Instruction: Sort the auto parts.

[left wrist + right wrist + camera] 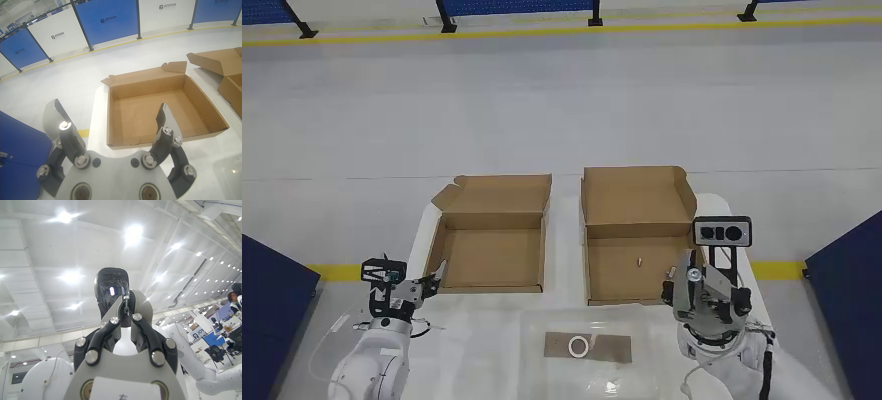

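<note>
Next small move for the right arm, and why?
Probably tip the right end effector down over the right box: it points upward, apparently shut on a small metal part, and that box already holds a tiny piece.

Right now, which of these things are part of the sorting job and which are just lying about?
Job: left box, right box holding a small part, ring on cardboard sheet, small metal piece pinched in right gripper, open left gripper.
Lying about: blue screens, yellow floor line.
</note>
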Tool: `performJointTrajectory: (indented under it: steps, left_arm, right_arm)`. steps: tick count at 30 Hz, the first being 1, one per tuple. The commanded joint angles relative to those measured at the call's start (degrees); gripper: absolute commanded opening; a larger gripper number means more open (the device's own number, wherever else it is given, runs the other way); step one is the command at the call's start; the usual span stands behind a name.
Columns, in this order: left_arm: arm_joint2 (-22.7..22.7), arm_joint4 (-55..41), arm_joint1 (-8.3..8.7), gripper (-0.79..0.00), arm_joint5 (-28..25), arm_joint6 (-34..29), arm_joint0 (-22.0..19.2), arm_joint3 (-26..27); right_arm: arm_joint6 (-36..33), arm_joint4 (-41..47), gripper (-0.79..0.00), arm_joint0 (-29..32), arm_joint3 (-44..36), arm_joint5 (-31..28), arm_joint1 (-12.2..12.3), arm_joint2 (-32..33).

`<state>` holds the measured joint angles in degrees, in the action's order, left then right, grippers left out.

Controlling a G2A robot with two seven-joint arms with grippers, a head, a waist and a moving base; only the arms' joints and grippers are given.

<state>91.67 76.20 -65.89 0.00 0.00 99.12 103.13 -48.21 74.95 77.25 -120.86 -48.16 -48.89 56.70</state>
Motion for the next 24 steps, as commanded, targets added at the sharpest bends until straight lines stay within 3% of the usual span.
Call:
performJointTrajectory:
  steps: [1, 16, 24]
  left_arm:
    - [0.0, 0.0, 0.0, 0.0, 0.0, 0.0, 0.0, 0.0]
    - [0.0, 0.0, 0.0, 0.0, 0.0, 0.0, 0.0, 0.0]
    - [0.0, 0.0, 0.0, 0.0, 0.0, 0.0, 0.0, 0.0]
  right_arm:
    - [-0.44, 0.33, -0.785, 0.14, -0.05, 0.5, -0.15, 0.17]
    - [3.18, -3.87, -0.785, 1.32, -1.37, 3.4, -1.1, 1.83]
    - [2.29, 2.37, -0.785, 2.46, -2.7, 8.1, -2.47, 1.44]
